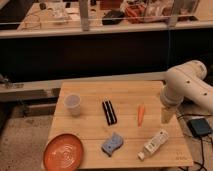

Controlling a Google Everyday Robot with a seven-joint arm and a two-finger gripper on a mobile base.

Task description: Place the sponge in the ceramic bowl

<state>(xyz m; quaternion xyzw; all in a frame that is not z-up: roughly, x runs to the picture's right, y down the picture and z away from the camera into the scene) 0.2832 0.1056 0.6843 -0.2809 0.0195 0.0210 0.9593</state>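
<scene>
A blue sponge (112,144) lies flat near the front edge of the wooden table (90,130), about the middle. The ceramic bowl (63,152), orange and shallow, sits at the front left corner, a short way left of the sponge. My gripper (166,114) hangs from the white arm (185,85) over the table's right edge, well to the right of the sponge and farther back. It holds nothing that I can see.
A white bottle (154,144) lies on its side right of the sponge. A carrot (141,114) lies just left of the gripper. A black object (109,112) rests mid-table and a pale cup (73,104) stands at the left. Past the right edge, a black box (200,127) sits on the floor.
</scene>
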